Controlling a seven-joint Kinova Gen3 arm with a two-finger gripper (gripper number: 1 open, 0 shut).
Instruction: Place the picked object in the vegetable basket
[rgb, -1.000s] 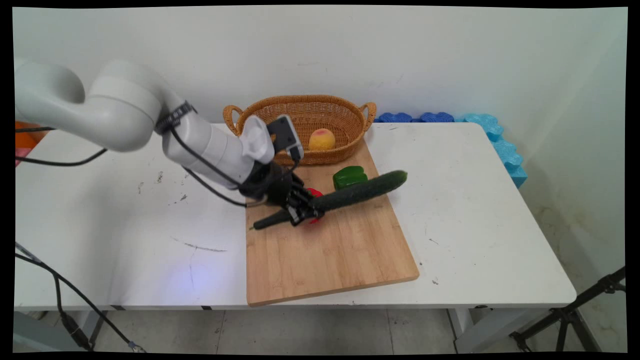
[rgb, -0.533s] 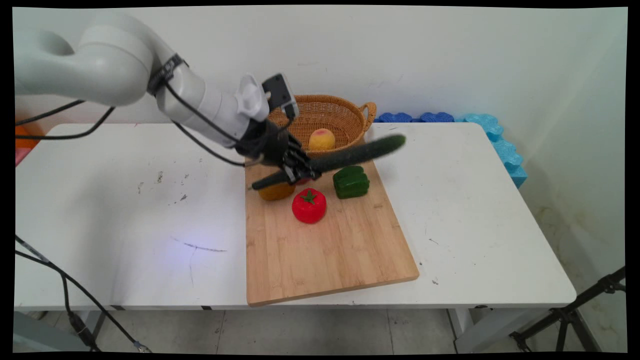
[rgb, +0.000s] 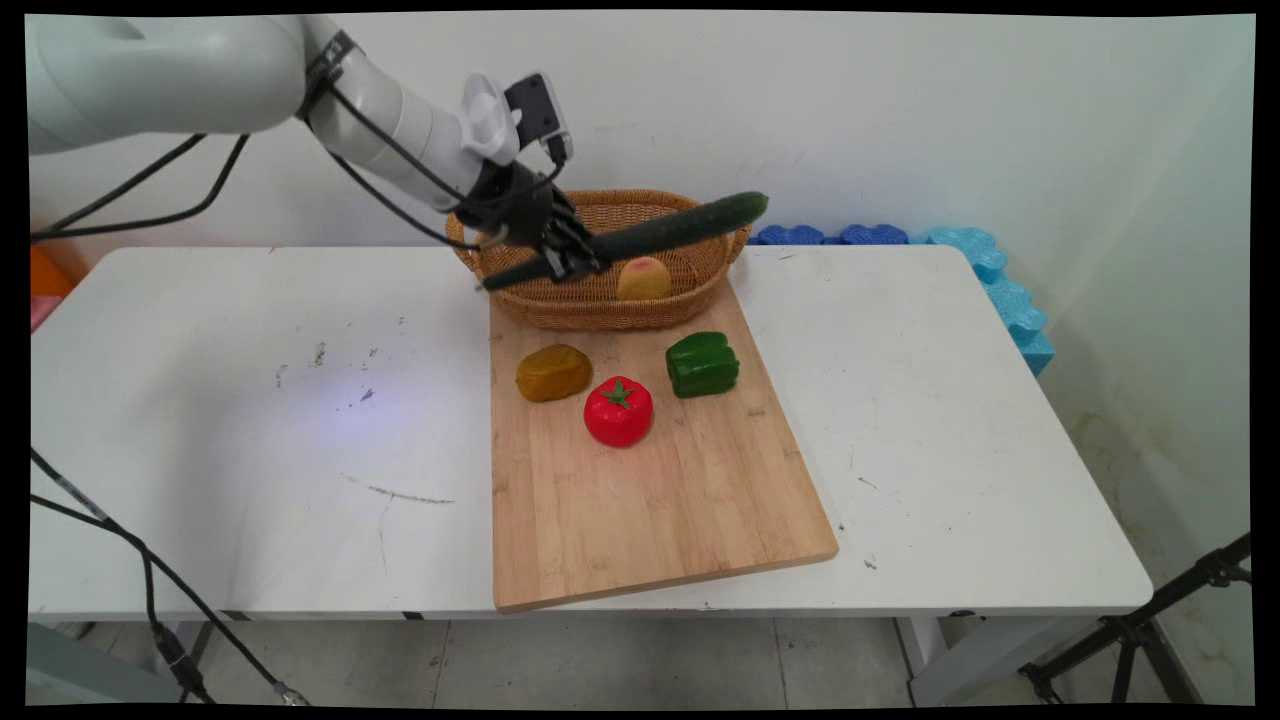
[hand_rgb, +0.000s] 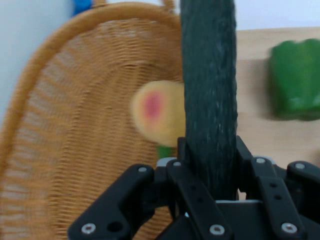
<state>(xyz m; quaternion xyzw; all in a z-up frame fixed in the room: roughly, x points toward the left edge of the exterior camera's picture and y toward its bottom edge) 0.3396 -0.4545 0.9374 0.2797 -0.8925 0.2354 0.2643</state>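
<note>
Lying nearest on the table (rgb: 250, 420) is the board (rgb: 650, 500), carrying a tomato (rgb: 618, 412), a brown lump (rgb: 553, 372) and a green pepper (rgb: 702, 364) along its far half. Beyond them the basket (rgb: 560, 305) is sitting at the board's far end, with a peach (rgb: 643, 279) inside it. Above the basket the gripper (rgb: 572, 256) is hanging, its fingers (hand_rgb: 197, 200) closed tight round a cucumber (rgb: 680, 226), gripping it near its thin end so that the long thick part is sticking out to the right, over the basket and its right handle. Farther back, blue foam (rgb: 870, 235) is lying against the wall.

Two risks are showing. The grip is far off the cucumber's middle, so the heavy end could be sagging or twisting in the fingers. The cucumber also looks nearly as long as the basket, so an end could be catching on the rim or a handle, or pressing on the peach.

Compared with a second ago, the cucumber is no longer low over the board, where it was hiding the tomato. It is now riding higher and farther back, and the tomato and brown lump are uncovered.
</note>
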